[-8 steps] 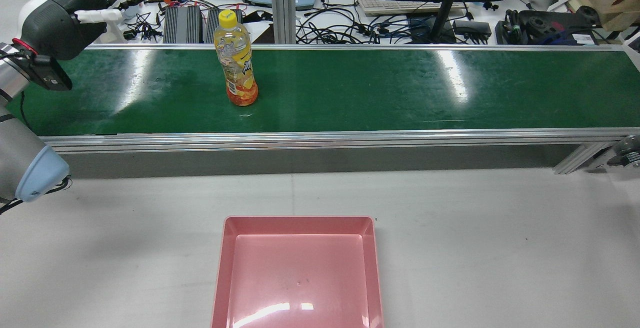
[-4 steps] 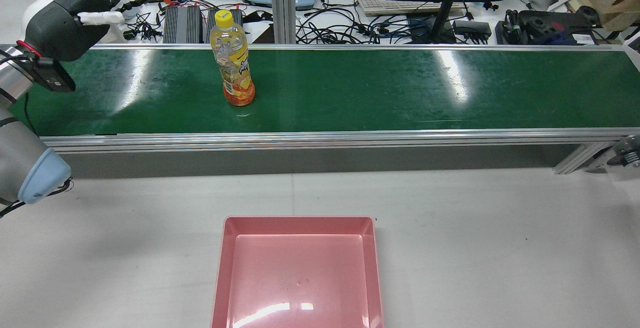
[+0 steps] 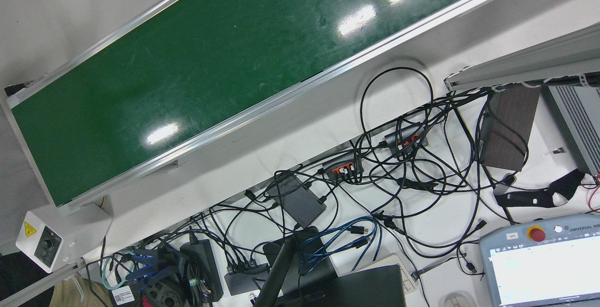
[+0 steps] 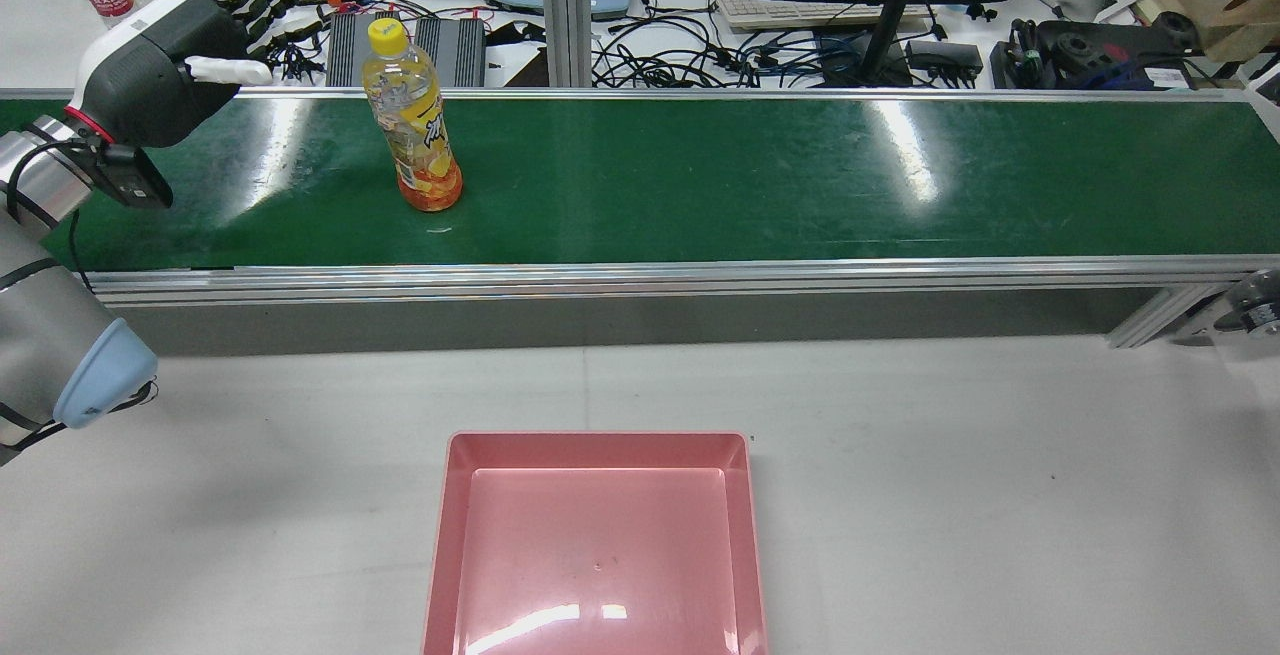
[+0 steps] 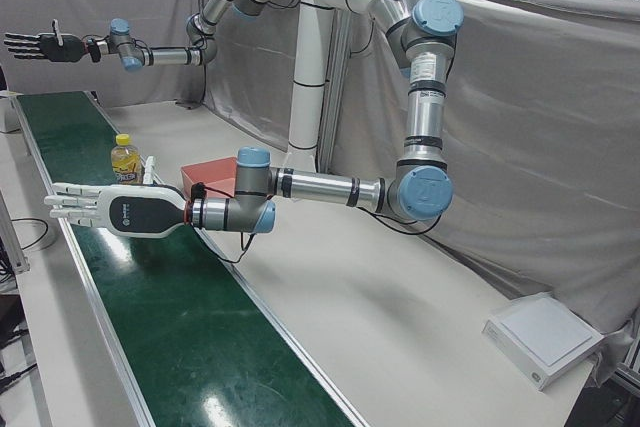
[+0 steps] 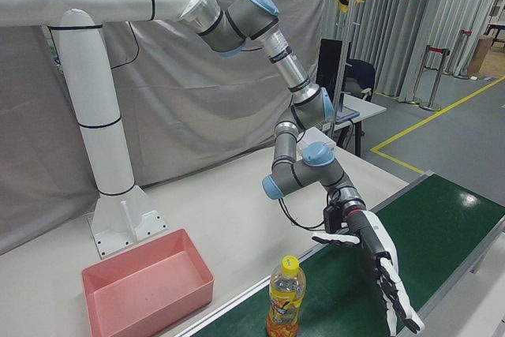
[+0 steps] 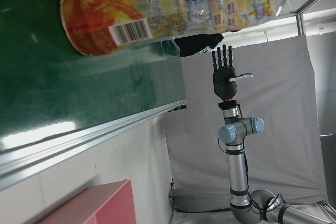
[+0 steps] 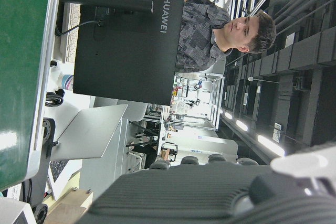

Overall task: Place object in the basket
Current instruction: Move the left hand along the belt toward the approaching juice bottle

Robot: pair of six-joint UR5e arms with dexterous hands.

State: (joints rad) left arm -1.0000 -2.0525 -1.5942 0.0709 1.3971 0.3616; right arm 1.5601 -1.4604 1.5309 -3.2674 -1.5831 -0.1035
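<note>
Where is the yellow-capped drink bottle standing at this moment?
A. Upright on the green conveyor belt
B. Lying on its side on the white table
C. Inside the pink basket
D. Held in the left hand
A: the drink bottle stands upright on the green conveyor belt, clear of the open left hand and far from the pink basket.

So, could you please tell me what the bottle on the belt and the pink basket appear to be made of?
The bottle looks like clear, glossy plastic: the drink shows through above its printed label, under a yellow cap. The pink basket seems to be smooth moulded plastic, since its floor mirrors the ceiling lights.
</note>
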